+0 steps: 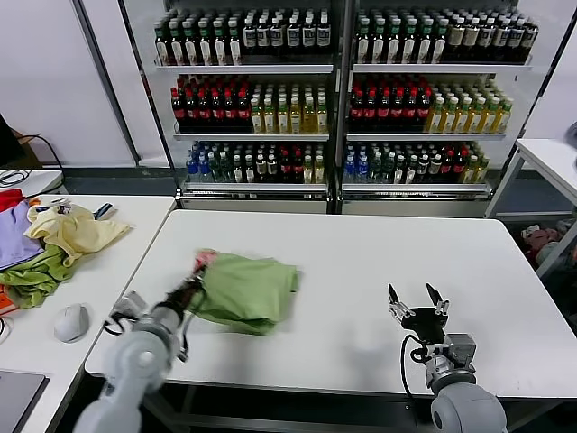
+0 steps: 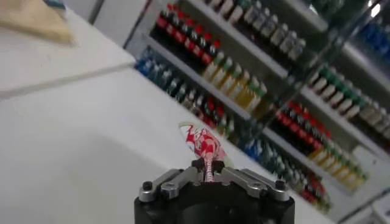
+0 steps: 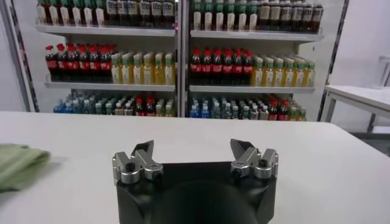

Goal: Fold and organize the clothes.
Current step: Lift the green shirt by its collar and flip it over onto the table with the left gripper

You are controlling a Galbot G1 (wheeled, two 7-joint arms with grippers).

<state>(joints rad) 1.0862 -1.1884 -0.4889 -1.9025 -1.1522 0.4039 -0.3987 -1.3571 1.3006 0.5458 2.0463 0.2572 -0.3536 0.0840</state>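
On the white tabletop [image 1: 361, 271], left of centre, the light green polo shirt [image 1: 245, 290] lies bunched into a loose, partly folded heap, its red-and-white patch [image 2: 204, 144] at the edge nearest the left tool [image 1: 187, 293]. That tool is clamped tight on this patterned edge: the left wrist view shows the fabric pinched between the closed fingers, standing up in a thin flap. Holding the shirt by one edge like this probably serves to drag or flip a layer over, so a fold looks under way rather than finished. The left arm reaches in from the near left edge of the tabletop, forearm angled toward the shirt, the tool well above the surface. The right tool [image 1: 417, 305] stands well apart on the near right side, fingers spread wide with nothing between them, pointing toward the drink shelves [image 1: 334, 90], apparently waiting. On the side table [image 1: 108, 271] to the left, a pile of other garments [image 1: 50, 248] and a mouse [image 1: 71, 321] sit clear of the work.
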